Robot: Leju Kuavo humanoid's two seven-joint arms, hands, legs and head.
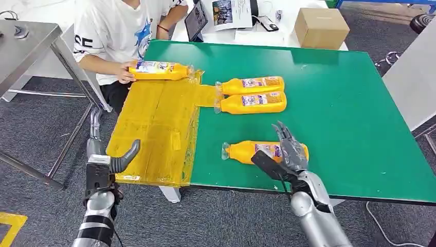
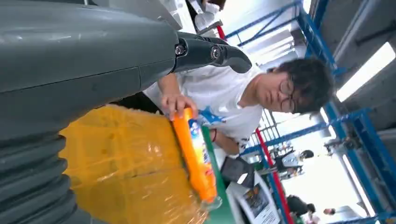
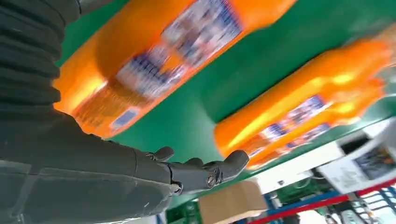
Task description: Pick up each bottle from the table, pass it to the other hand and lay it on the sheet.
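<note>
Reaching over the nearest bottle [image 1: 265, 151] on the green table [image 1: 349, 103], the right hand [image 1: 288, 149] hangs spread and empty, so next it must close before passing leftward.

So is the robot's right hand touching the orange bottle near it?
Cannot tell. In the head view the right robot hand overlaps the nearest bottle; the right wrist view is too blurred to show contact or a gap.
</note>
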